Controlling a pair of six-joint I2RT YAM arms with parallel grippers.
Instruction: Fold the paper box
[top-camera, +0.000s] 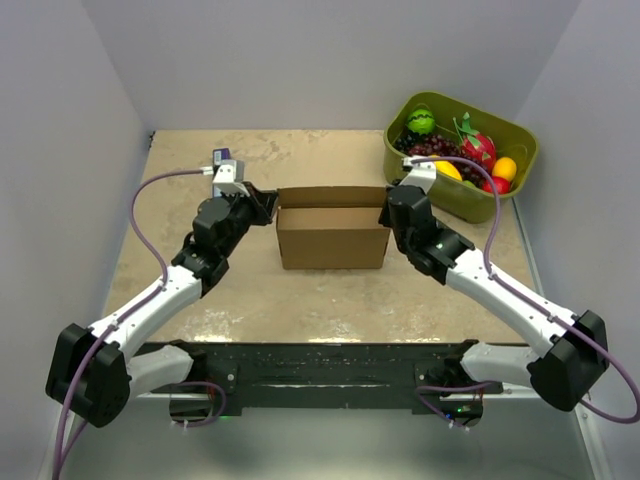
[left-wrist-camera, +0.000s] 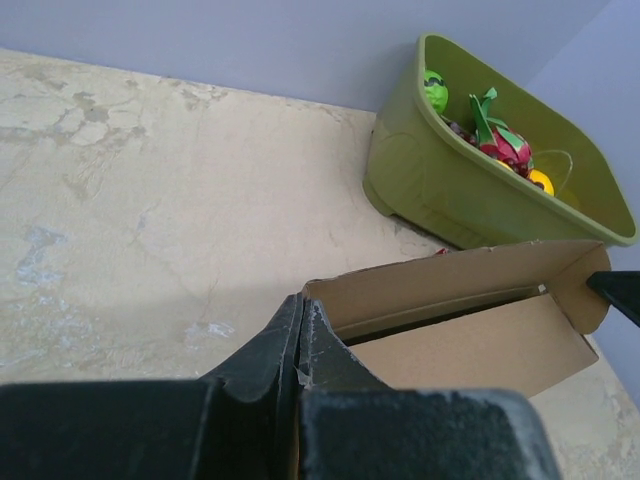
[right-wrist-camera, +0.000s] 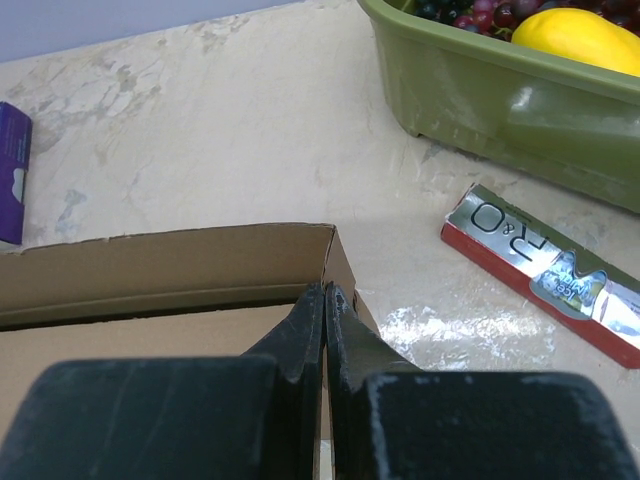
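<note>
From above, a mottled beige tabletop (top-camera: 300, 300) sits between plain grey walls. The paper box (top-camera: 333, 240), smooth brown cardboard, shallow and open upward, lies between the left pincer (top-camera: 272, 207) and the right pincer (top-camera: 387, 212), its long axis running from one to the other. In the left wrist view the fingers are pinched onto the box's near end wall, with an olive plastic bin (left-wrist-camera: 470, 200) beyond. In the right wrist view the fingers clamp the opposite end wall, and a glossy printed carton (right-wrist-camera: 545, 272) lies to their right.
</note>
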